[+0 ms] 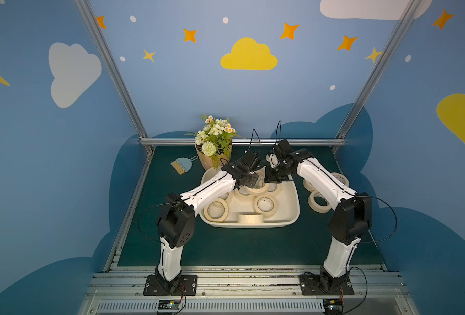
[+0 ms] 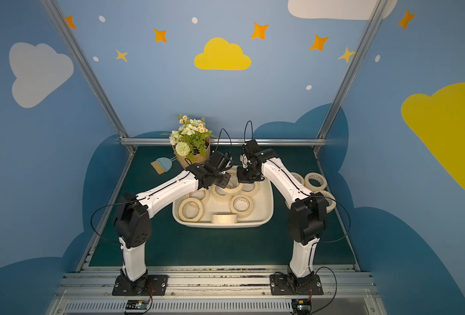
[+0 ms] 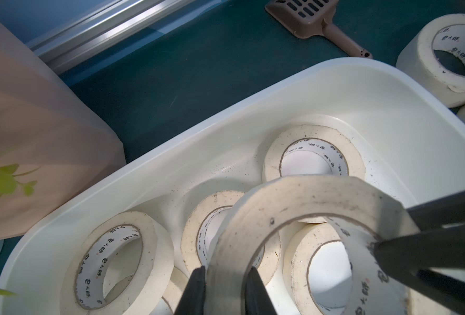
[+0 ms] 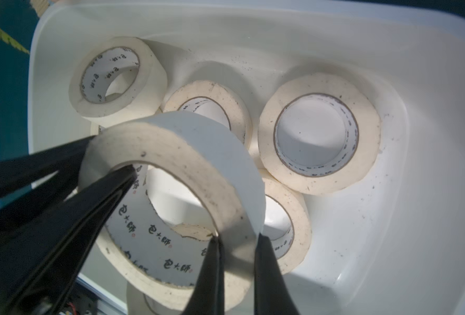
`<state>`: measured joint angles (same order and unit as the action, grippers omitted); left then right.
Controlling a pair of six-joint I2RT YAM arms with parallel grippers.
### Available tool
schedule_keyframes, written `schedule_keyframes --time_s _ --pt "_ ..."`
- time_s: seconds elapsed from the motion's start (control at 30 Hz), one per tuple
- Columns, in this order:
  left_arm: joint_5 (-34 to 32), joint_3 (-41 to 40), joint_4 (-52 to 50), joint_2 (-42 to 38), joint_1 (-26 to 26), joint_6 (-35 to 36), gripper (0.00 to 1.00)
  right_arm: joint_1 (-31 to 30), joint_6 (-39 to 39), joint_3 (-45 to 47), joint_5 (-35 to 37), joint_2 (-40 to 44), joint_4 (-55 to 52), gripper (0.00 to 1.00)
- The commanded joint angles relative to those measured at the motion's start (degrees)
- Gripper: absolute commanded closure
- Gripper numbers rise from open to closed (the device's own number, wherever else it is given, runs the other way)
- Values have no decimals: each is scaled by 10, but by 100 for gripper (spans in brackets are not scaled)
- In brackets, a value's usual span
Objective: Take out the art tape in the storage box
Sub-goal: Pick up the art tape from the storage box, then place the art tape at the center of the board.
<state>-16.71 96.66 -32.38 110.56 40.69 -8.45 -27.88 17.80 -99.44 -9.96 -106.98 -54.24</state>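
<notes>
Your left gripper (image 3: pixel 225 289) and right gripper (image 4: pixel 238 275) both clench one raised roll (image 3: pixel 302 201) (opposite walls) above the box (image 3: pixel 225 131).

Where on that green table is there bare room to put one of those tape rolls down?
Widest bare patch: the green mat between the storage box and the arm bases. Another lies on the left, bordered by the small brush and left arm. Crowded: right of the box, where tape rolls already sit, and the back, by the flower pot.

Green table (image 1: pixel 225 245): storage box (image 1: pixel 294 215), flower pot (image 1: pixel 208 161), brush (image 1: pixel 181 165), rolls (image 1: pixel 319 201).
</notes>
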Motion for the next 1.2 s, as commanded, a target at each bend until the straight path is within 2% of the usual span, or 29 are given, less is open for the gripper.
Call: schedule_keyframes --time_s 0.0,0.07,0.4,0.47,0.57,0.73,0.9,1.1,1.17 --pt "35 -22 33 -55 4 -15 80 1 -7 -7 17 7 -5 100" --pt "52 -40 49 -76 5 -20 76 3 -8 -2 18 11 -6 100" --pt "75 -99 101 -140 5 -27 32 19 -12 30 56 61 -31 100" --pt "66 -108 105 -150 4 -24 27 29 -9 64 74 97 -34 100" --pt "58 -124 106 -164 -4 -17 26 58 -4 127 123 173 -56 100" --pt "74 -157 128 -183 -24 -26 26 166 24 263 171 321 -72 100" --pt "88 -160 132 -186 -33 -28 26 310 40 398 226 445 -42 100" --pt "101 -173 138 -194 -40 -30 26 535 45 468 185 456 -2 100" --pt "105 -178 139 -197 -43 -33 27 579 59 473 190 450 19 100"
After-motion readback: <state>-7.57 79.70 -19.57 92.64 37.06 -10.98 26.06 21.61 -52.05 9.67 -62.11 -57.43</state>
